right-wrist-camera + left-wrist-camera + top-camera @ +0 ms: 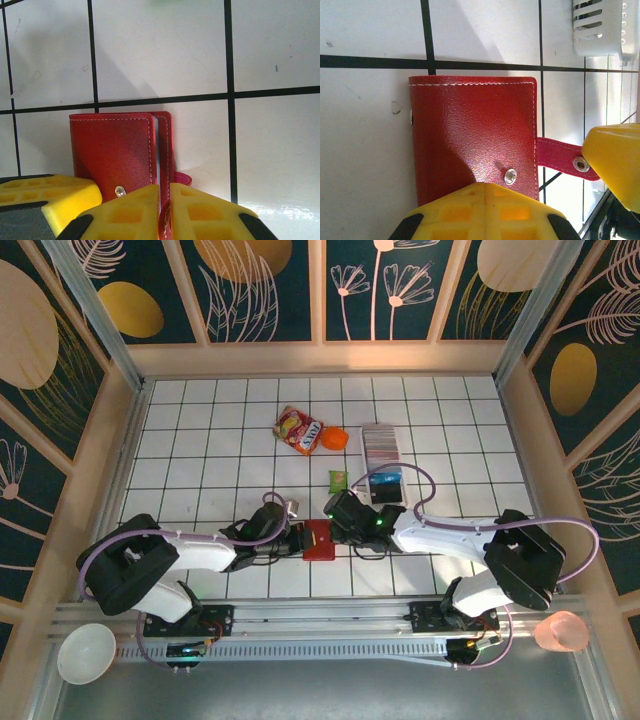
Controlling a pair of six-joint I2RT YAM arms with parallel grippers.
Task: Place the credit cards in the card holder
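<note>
Card holder [320,539]: red, folded shut with its snap undone, lies flat on the tabletop [200,440] at 6 o'clock of the middle, and no card shows in it. Credit cards [381,444]: all sit stacked at 1 o'clock of the holder, well apart from it, so loading looks not yet begun and opening is the step in hand. Left end effector [485,200]: clenched, pads together over the holder's near edge, grip or mere press unclear; right end effector [165,212]: pinches the snap tab [560,158].
</note>
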